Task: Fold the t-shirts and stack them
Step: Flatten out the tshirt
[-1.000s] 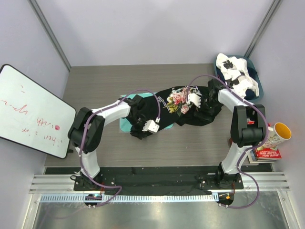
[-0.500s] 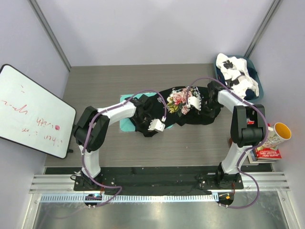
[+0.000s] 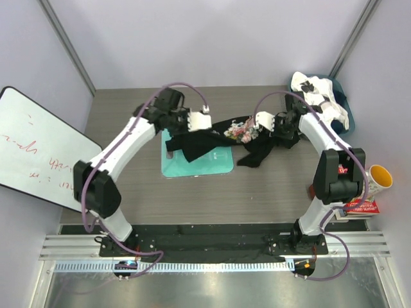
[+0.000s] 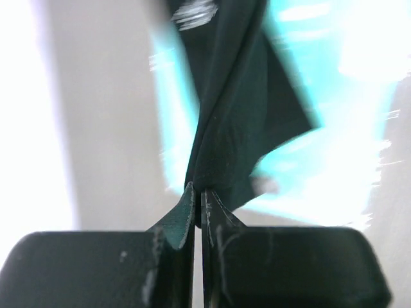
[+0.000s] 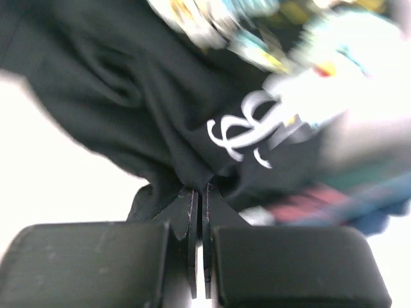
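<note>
Up they go: both pincers have clamped shut and lifted. Left gripper (image 3: pixel 204 120) and right gripper (image 3: pixel 259 120) each pinch an edge of the black t-shirt (image 3: pixel 192 144), hoisting it. Long axis runs left to right between them, tails drooping over the teal board (image 3: pixel 215 165); looks ready for laying flat.

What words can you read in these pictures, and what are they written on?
On the whiteboard: red handwriting, too scrawled to read.
On the black t-shirt: white script, too blurred to read.
On the red book: white print, too small to read.
Nothing is readable.
</note>
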`<action>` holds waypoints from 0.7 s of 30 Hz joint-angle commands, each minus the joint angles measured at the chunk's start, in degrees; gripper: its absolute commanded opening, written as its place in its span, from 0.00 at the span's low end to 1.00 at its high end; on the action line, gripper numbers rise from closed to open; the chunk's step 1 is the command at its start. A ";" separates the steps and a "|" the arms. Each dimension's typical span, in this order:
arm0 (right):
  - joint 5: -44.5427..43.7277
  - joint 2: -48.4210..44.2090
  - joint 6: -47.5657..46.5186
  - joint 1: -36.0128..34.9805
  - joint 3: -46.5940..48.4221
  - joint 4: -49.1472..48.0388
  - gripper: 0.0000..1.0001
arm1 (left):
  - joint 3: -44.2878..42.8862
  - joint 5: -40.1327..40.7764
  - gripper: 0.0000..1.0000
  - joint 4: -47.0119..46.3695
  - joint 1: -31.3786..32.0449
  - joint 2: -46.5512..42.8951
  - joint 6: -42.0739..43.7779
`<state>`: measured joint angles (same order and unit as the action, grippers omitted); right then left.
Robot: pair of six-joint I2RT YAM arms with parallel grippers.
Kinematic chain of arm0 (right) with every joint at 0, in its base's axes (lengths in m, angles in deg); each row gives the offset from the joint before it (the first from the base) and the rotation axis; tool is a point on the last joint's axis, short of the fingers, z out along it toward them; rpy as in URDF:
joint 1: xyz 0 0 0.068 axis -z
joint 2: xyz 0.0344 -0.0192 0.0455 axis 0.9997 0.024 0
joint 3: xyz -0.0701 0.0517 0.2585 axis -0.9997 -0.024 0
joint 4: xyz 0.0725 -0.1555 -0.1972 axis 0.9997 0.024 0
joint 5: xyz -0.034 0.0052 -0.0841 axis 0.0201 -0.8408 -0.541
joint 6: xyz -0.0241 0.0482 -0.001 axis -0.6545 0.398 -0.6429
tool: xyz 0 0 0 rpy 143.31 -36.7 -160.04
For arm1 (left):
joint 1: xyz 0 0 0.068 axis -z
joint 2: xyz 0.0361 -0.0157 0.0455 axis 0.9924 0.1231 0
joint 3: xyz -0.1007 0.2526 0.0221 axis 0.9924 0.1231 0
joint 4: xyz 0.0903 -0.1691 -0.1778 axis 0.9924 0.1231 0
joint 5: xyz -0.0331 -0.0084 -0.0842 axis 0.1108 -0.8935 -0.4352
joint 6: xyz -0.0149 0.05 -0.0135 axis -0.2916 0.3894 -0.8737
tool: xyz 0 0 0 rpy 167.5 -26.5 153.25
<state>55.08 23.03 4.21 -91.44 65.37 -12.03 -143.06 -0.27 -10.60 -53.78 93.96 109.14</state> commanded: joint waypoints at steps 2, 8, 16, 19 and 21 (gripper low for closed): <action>-3.69 -8.54 -3.22 1.75 4.65 -8.84 0.01 | -2.73 10.45 0.00 -0.93 -5.15 -6.82 2.54; -3.52 -14.52 -6.29 6.49 0.52 -18.87 0.01 | 2.54 13.36 0.00 -3.48 -11.30 -12.88 4.06; 4.39 -24.80 -14.74 10.45 -6.43 -20.64 0.01 | 13.96 10.99 0.00 -3.74 -14.90 -26.49 7.57; 6.24 -28.48 -14.30 10.72 -7.39 -20.03 0.01 | 16.52 9.06 0.00 -2.61 -16.92 -31.15 8.45; 9.65 -30.77 -15.78 10.89 -9.32 -19.07 0.01 | 16.87 6.87 0.00 -1.90 -18.07 -33.18 8.54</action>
<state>61.07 -1.39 -8.03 -81.95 57.63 -28.23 -126.21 7.21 -12.68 -68.87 66.38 115.57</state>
